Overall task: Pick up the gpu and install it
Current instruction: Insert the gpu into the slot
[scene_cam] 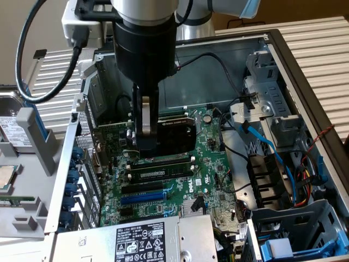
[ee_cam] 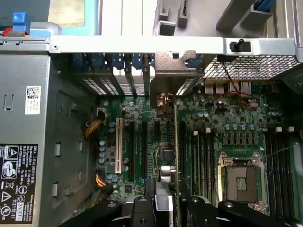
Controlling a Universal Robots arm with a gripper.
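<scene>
1. Pincer hangs down into the open computer case; it is closed on the gpu, with one finger lying over the card's black face.
2. The gpu stands upright on its long edge over the motherboard; whether its lower edge touches a slot, I cannot tell.
3. In the wrist view the card is seen edge-on, a thin line running out from between the two fingers; its metal bracket overlaps the rear rail of the case.
4. In the exterior view a memory stick shows just under the card's lower edge; then come low black slots and a blue slot, so the room toward the power supply is open.
5. On the exterior view's right, the drive cage and the blue cables are well apart from the card.
6. Above the card the case has no cover.
</scene>
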